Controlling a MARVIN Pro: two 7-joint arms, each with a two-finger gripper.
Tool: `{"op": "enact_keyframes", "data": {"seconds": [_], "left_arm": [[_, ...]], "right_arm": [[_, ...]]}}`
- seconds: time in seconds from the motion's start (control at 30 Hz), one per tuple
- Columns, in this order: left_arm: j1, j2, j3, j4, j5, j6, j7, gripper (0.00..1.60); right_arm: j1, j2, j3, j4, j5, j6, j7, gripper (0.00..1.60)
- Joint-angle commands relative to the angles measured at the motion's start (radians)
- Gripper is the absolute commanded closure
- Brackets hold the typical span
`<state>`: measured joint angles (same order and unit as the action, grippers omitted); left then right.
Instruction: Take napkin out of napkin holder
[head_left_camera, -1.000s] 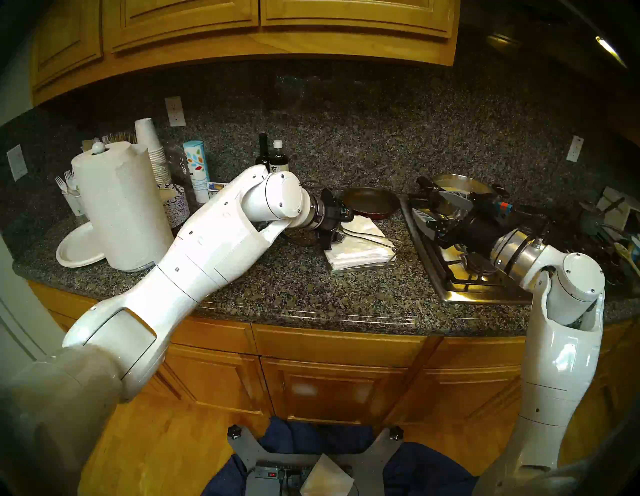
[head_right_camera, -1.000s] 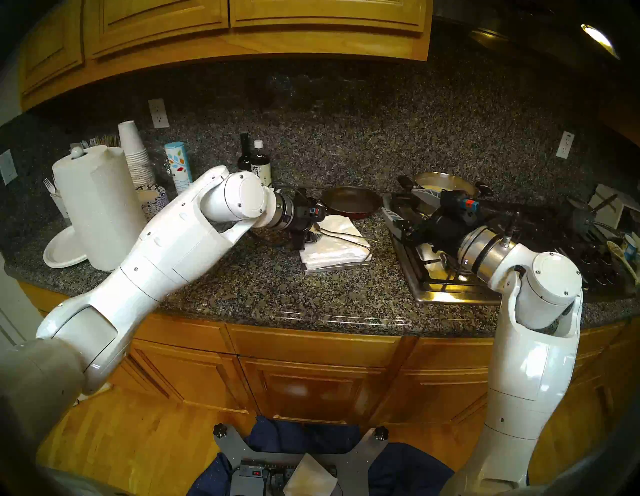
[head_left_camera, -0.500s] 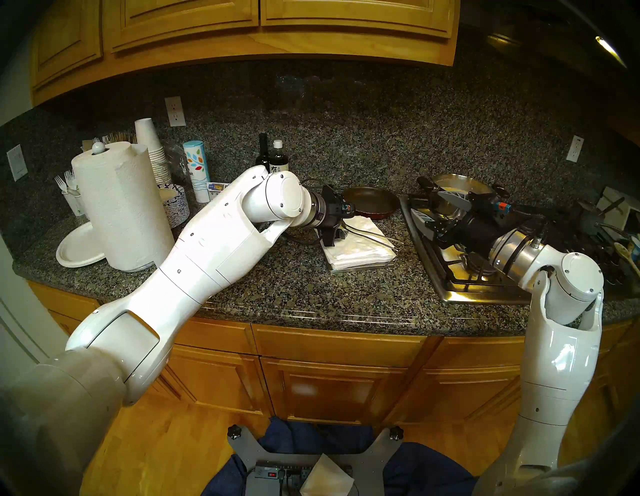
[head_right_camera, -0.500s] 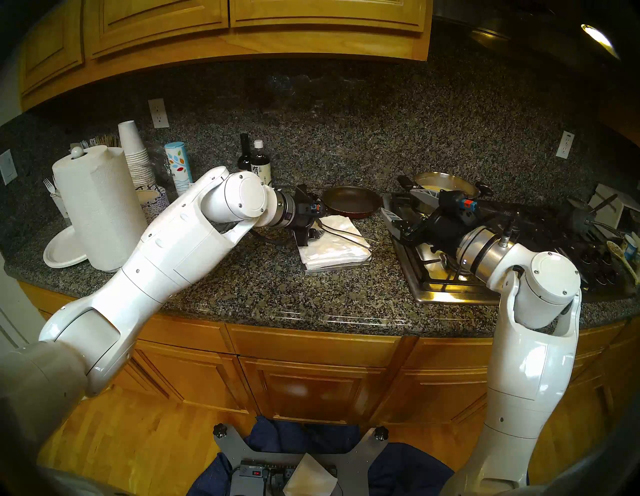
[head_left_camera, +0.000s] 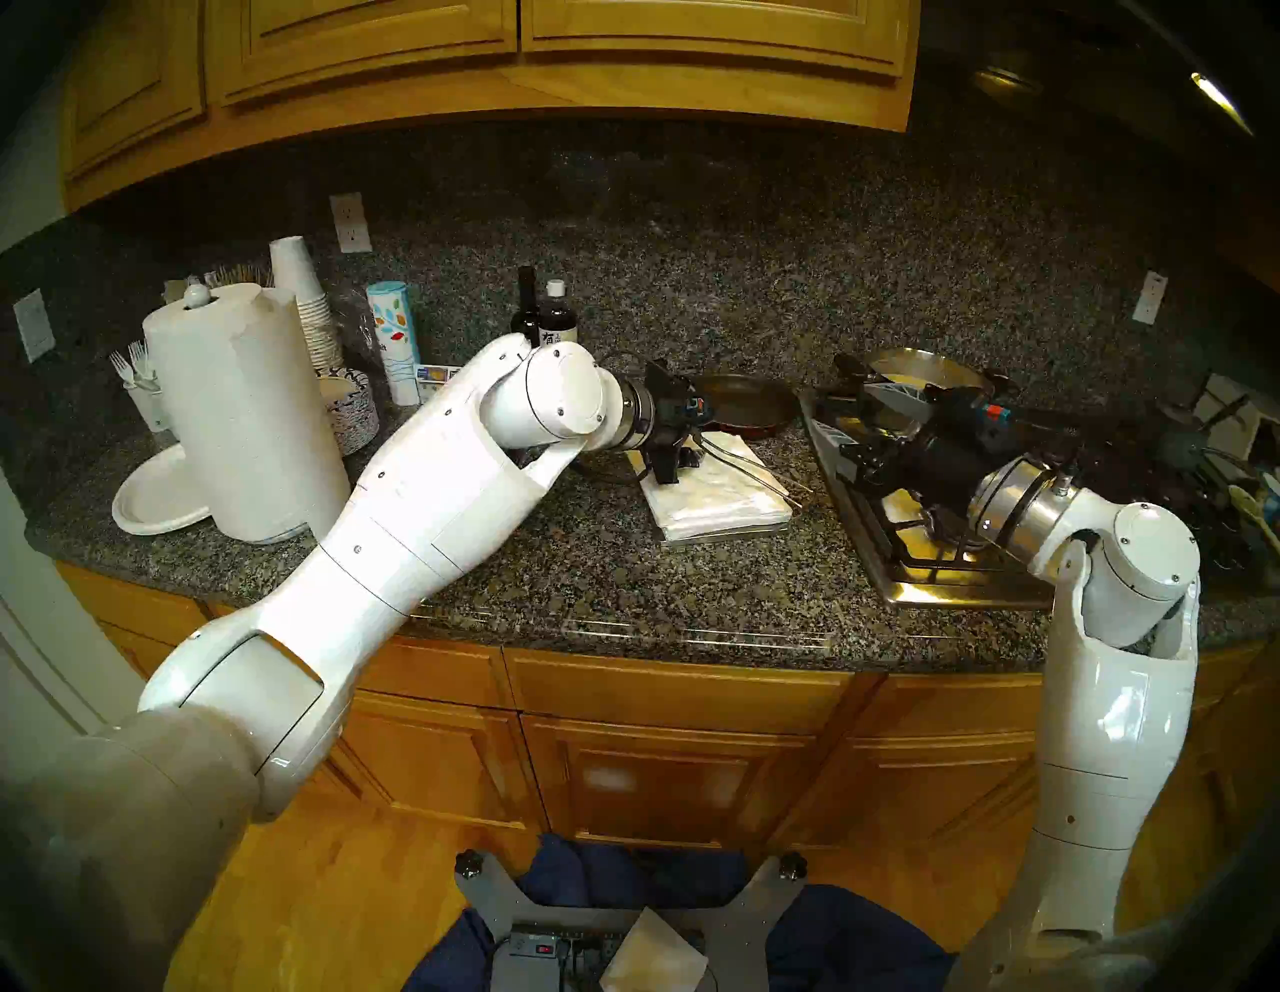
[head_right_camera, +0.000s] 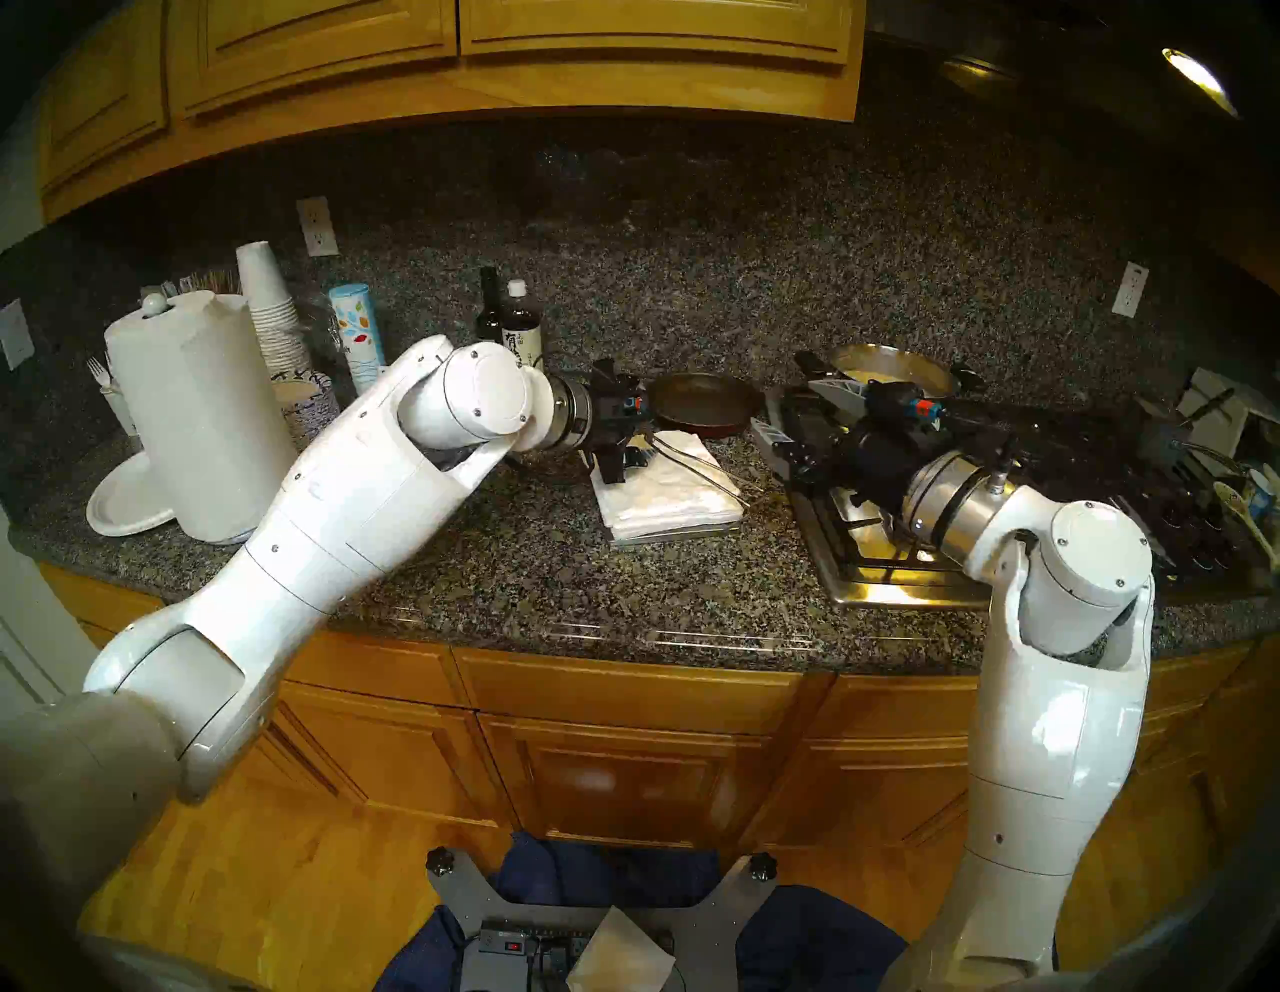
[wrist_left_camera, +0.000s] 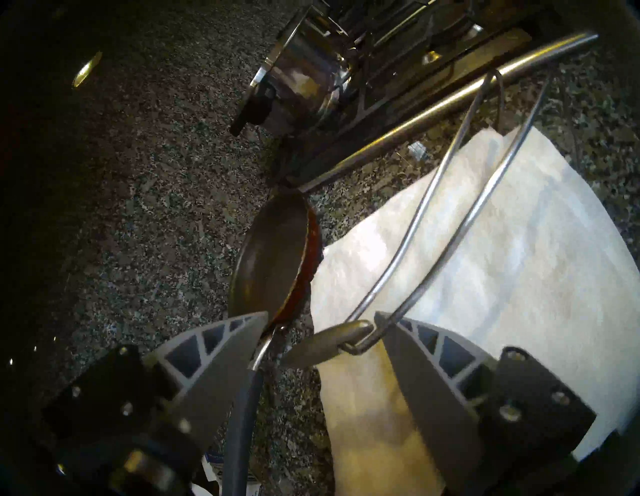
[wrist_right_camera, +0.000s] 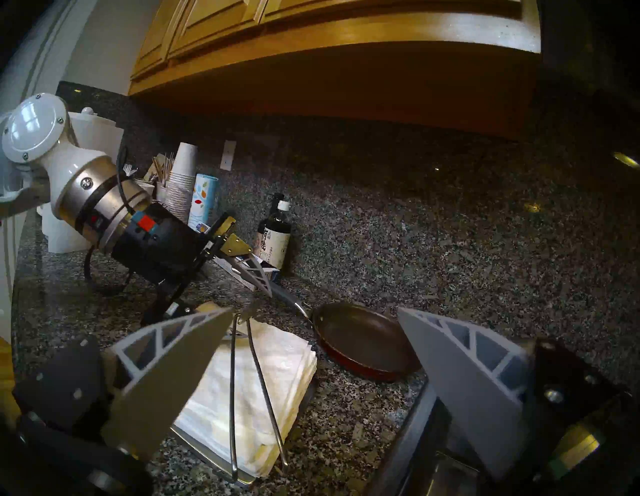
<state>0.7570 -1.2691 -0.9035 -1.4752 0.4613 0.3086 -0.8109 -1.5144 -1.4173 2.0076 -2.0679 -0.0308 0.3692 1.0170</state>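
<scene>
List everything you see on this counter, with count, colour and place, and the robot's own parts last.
napkin stack: one, white, in the holder at counter centre
holder: one, silver tray; its wire arm is raised off the stack
frying pan: one, dark with red outside, behind the stack
stovetop: one, steel, right of the stack
pot: one, steel, on the stovetop's back
paper towel roll: one, white, far left
plate: one, white, beside the roll
cup stack: one, white, behind the roll
bottles: two, dark, at the backsplash
left claw: open, astride the arm's tip
right claw: open, over the stovetop
</scene>
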Motion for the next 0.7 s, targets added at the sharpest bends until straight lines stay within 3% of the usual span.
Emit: {"op": "enact_keyframes", "data": {"seconds": [0.0,0.67], "left_arm": [[-0.031,-0.028,-0.042,-0.043,-0.025,-0.017,0.031,0.28],[-0.019,-0.070,-0.059,-0.073,-0.088,-0.038,0.024,0.23]], "right_arm": [[0.026,0.005,0.014,-0.025,0.003,0.000,-0.010,0.00],[0.022,0.007,0.048,-0.040,0.013,0.003,-0.013,0.00]]}}
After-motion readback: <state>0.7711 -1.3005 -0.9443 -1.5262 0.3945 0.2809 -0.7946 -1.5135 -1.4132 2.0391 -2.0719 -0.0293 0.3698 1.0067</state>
